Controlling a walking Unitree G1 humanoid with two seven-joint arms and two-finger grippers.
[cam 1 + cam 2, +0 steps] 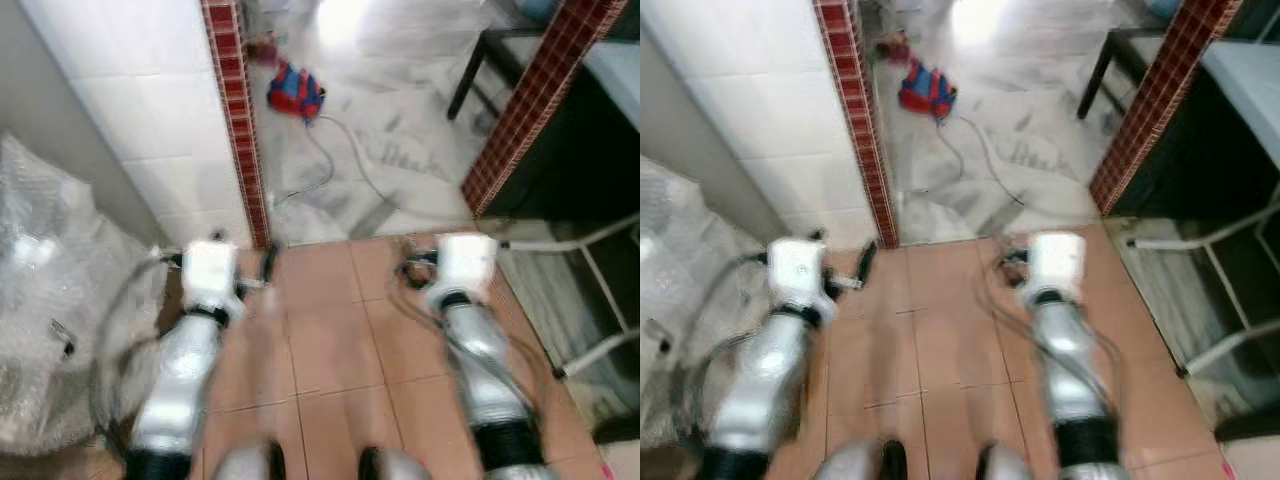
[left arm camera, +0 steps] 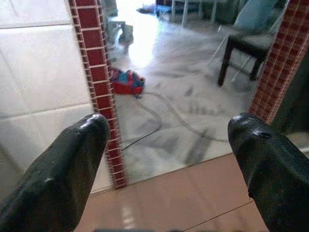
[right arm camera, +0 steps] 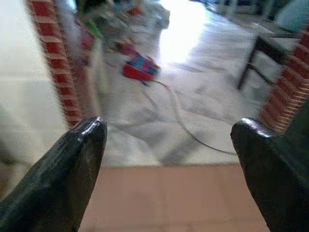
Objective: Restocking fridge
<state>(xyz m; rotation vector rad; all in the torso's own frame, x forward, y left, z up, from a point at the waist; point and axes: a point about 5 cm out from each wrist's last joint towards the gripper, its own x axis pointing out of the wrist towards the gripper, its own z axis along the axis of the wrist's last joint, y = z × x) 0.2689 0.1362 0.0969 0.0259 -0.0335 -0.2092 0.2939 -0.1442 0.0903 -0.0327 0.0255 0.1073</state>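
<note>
My left gripper (image 2: 166, 133) is open, with nothing between its two black fingers (image 2: 63, 174). My right gripper (image 3: 169, 133) is open too and holds nothing. Both silver arms reach forward over a terracotta tile floor (image 1: 320, 330), the left arm (image 1: 190, 350) on the left and the right arm (image 1: 475, 350) on the right. Both grippers point at a doorway onto a pale marble floor (image 1: 400, 140).
A white tiled wall (image 1: 130, 100) ends in a red tile edge (image 1: 240, 130) on the left; a second red tile pillar (image 1: 530, 100) stands right. Bubble wrap (image 1: 50, 320) lies far left. A red and blue object (image 1: 296, 92) with a cable (image 1: 350, 165) lies ahead. White tubular rack (image 1: 600, 300) at right.
</note>
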